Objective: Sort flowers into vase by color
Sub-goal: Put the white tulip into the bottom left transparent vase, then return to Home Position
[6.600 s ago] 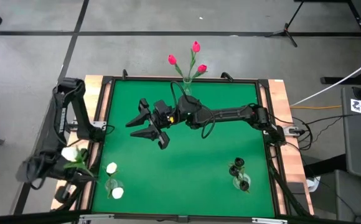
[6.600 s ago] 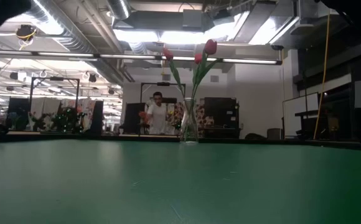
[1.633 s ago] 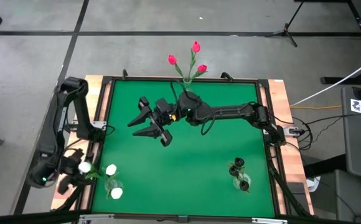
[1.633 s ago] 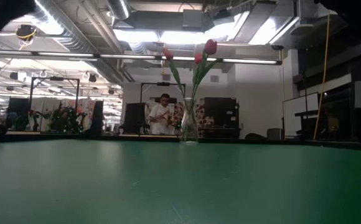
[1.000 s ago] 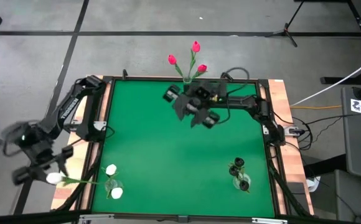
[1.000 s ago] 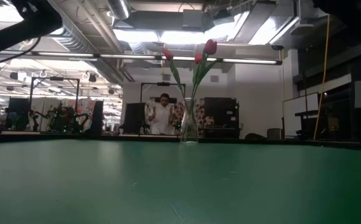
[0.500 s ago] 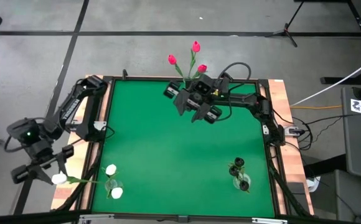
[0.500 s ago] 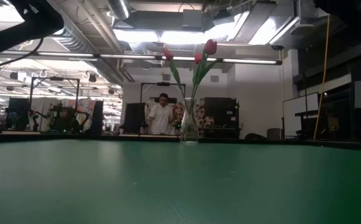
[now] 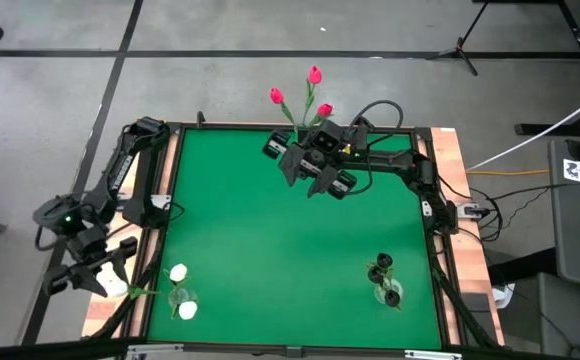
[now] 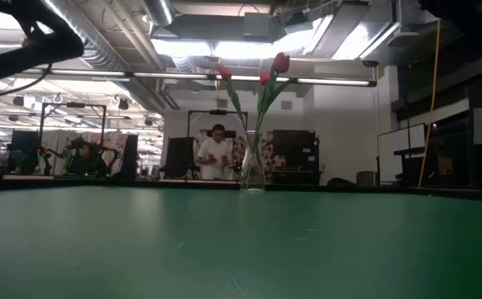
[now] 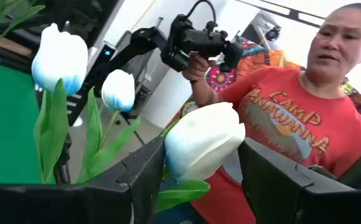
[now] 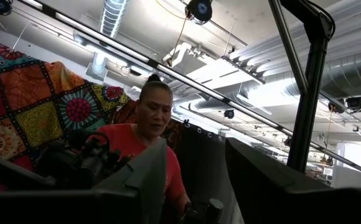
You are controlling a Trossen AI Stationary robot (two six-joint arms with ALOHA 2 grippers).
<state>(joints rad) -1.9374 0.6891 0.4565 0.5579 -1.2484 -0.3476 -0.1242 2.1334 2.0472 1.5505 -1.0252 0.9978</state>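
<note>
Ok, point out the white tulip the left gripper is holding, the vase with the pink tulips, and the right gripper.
white tulip (image 11: 203, 142), left wrist view, on the bud.
vase (image 10: 253, 170), low view, on the glass body.
right gripper (image 9: 317, 172), high view, between the fingertips.

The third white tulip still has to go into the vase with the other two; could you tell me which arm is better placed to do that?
The left. Its gripper is shut on the white tulip, off the table's front-left edge close to the vase holding the other two. The right gripper is open, empty, at the far edge by the pink tulips.

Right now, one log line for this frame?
left pincer: holds white tulip, off table's left edge, beside white vase | right pincer: open, empty, by pink vase | black vase: three tulips
</note>
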